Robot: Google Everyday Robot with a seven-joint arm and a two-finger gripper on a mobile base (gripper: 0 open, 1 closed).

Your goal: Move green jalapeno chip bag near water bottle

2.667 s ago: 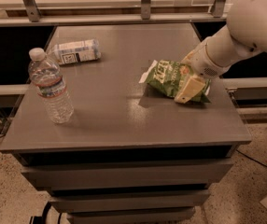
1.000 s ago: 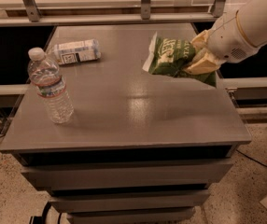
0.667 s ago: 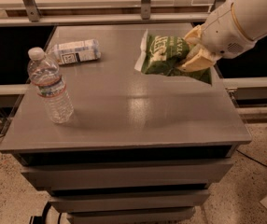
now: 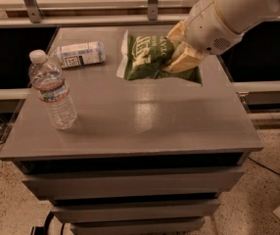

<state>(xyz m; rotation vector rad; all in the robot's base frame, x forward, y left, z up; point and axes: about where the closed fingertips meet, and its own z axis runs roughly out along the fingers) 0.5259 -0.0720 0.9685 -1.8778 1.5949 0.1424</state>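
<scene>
Landmark: water bottle, standing upright near the left front of the grey table top. It is clear ribbed plastic with a white cap and a pale label band around its upper body.

Chip bag: well apart from the bottle, to its right and further back.
- Crinkly green foil with large white lettering and a white edge on the side facing the bottle.
- Tilted, with its face turned up toward the camera.
- It looks raised off the top. I cannot tell whether its lower edge touches.

Gripper: on the bag's far side from the bottle.
- Its tan, blocky fingers are clamped on the bag's right part.
- A smooth white rounded arm runs away to the upper right.

Container: white and blue, cylindrical, lying on its side just behind the bottle and not touching it.

The table top is matte grey with a soft sheen patch right of the bottle. Flat grey drawer fronts are stacked below it.
</scene>
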